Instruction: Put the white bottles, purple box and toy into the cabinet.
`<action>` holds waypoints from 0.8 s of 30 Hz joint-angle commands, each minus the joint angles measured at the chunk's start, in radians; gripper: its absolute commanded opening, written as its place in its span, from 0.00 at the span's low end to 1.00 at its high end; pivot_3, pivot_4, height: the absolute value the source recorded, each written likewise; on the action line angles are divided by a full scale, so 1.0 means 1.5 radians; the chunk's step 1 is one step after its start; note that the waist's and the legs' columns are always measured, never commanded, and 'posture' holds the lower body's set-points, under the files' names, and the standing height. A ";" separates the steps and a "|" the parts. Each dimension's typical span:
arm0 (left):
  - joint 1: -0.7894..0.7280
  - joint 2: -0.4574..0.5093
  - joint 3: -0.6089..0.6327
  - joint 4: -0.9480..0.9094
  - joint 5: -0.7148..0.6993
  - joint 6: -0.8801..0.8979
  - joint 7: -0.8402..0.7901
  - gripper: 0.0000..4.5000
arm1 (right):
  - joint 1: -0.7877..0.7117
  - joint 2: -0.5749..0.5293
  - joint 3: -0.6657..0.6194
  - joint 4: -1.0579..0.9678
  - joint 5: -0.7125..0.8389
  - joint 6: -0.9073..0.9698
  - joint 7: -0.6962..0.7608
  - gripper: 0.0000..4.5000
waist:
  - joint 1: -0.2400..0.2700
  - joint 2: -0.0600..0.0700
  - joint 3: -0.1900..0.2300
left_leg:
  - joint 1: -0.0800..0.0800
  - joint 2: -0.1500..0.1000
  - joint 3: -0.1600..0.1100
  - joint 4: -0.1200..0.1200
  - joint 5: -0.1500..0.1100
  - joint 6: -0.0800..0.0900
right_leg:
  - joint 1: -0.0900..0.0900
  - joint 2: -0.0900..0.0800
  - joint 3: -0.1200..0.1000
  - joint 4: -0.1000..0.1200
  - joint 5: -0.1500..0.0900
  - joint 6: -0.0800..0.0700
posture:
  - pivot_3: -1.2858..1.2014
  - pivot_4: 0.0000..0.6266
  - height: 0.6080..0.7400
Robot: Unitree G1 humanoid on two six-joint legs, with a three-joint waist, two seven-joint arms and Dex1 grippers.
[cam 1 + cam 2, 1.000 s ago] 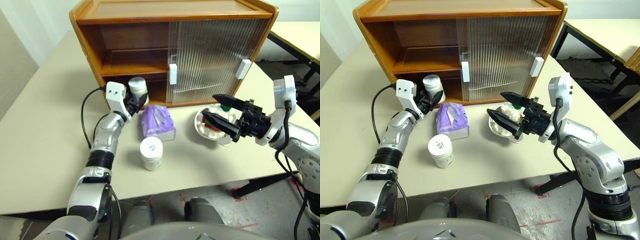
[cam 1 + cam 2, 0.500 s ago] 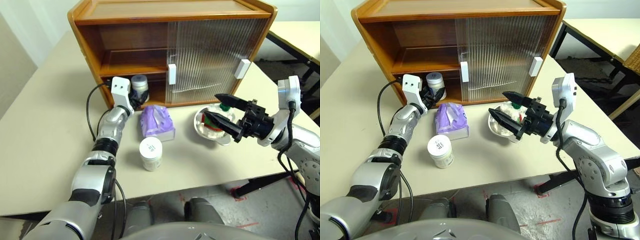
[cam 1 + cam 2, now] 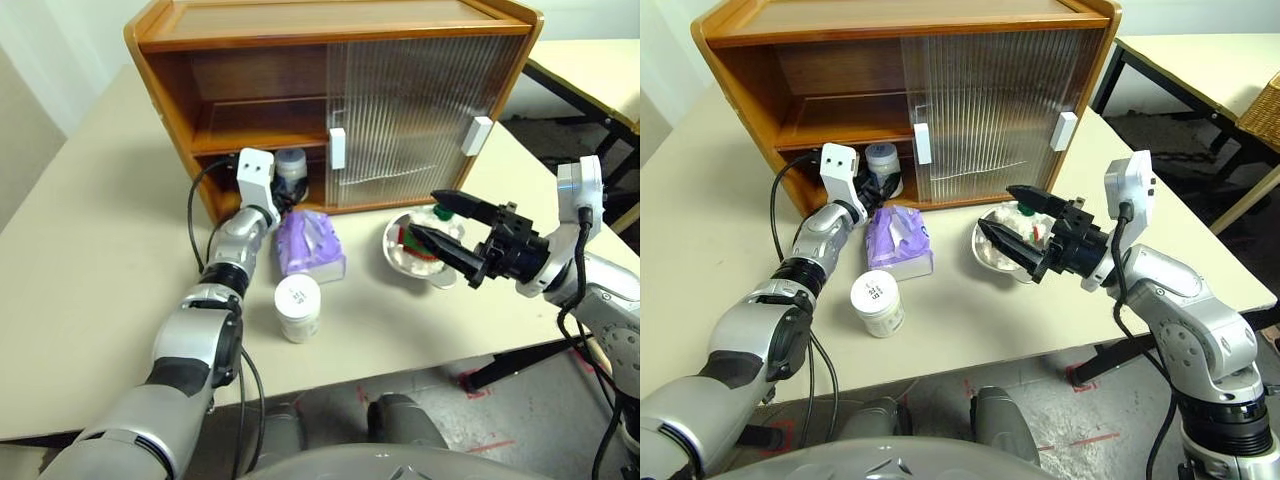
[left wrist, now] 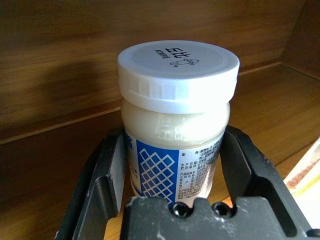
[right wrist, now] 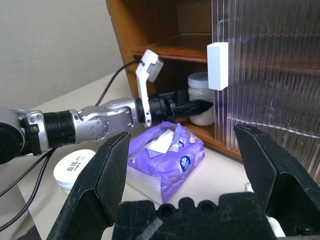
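Cabinet: standing at the back of the counter, its left side lying open, its two ribbed doors covering the right part, each bearing a white handle.

Bottle: sitting upright inside the open lower compartment of the cabinet, just beside the left door's edge. Whether its base is resting on the cabinet floor cannot be told.

Left hand: reaching level into that lower compartment and pinching the bottle, one black finger pressing on each side of the jar below the lid.

Second bottle: standing upright on the counter, near the front, just in front of the box and apart from it.

Box: lying on the counter directly in front of the cabinet, beside the left forearm, its crinkly purple top facing up.

Bowl: sitting on the counter to the right of the box, in front of the right door.

Toy: lying in the bowl, partly hidden behind the right hand; white fluff, red and green showing.

Right hand: hovering above the bowl with its fingers spread wide, holding nothing, pointing towards the box and cabinet.
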 commanded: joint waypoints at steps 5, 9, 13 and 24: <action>-0.024 -0.002 0.001 0.033 0.017 -0.014 0.006 0.68 | 0.006 -0.004 -0.013 -0.017 0.009 0.002 -0.009 1.00 | -0.009 0.000 0.000 | 0.000 0.000 0.000 0.000 0.000 0.000 | 0.000 0.000 0.000 0.000 0.000 0.000 | 0.44 0.00 1.00; -0.021 0.001 0.002 0.035 0.022 -0.013 0.007 0.84 | 0.005 -0.004 -0.011 -0.016 0.009 0.002 -0.010 1.00 | -0.009 0.000 0.000 | 0.000 0.000 0.000 0.000 0.000 0.000 | 0.000 0.000 0.000 0.000 0.000 0.001 | 0.44 0.00 1.00; -0.015 0.004 0.005 0.032 0.021 -0.016 0.006 0.99 | 0.003 -0.005 -0.010 -0.013 0.009 0.001 -0.009 1.00 | -0.009 0.000 0.000 | 0.000 0.000 0.000 0.000 0.000 0.000 | 0.000 0.000 0.000 0.000 0.001 0.001 | 0.45 0.00 1.00; 0.031 0.014 0.029 -0.041 -0.004 -0.011 -0.040 0.99 | -0.013 -0.007 -0.006 0.001 0.007 0.002 0.000 1.00 | -0.009 0.000 0.000 | 0.001 0.000 0.000 0.000 0.000 0.000 | 0.000 0.000 0.000 0.000 0.001 0.000 | 0.45 0.00 1.00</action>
